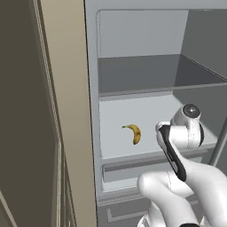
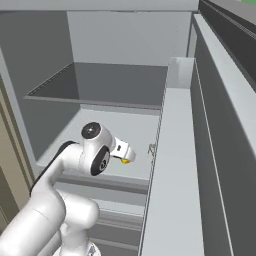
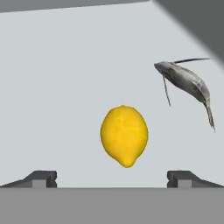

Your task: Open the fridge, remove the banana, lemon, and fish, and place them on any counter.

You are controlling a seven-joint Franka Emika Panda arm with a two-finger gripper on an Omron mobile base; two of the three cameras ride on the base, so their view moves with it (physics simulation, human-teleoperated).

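Spread, empty fingers [image 3: 43, 178] flank the lemon [image 3: 124, 135] just ahead, untouched.

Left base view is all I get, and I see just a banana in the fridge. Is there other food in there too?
Observer: Yes. The hand view shows a lemon lying on the same pale shelf.
Operator: Is the fish there too?
Observer: Yes, a silver fish lies beyond the lemon, off to one side and apart from it.
Operator: Is the robot holding anything?
Observer: No. The gripper is open, its fingertips standing wide on either side of the lemon without touching it.
Operator: Can you see the lemon anywhere else?
Observer: In the right base view a bit of yellow peeks out just under the hand.
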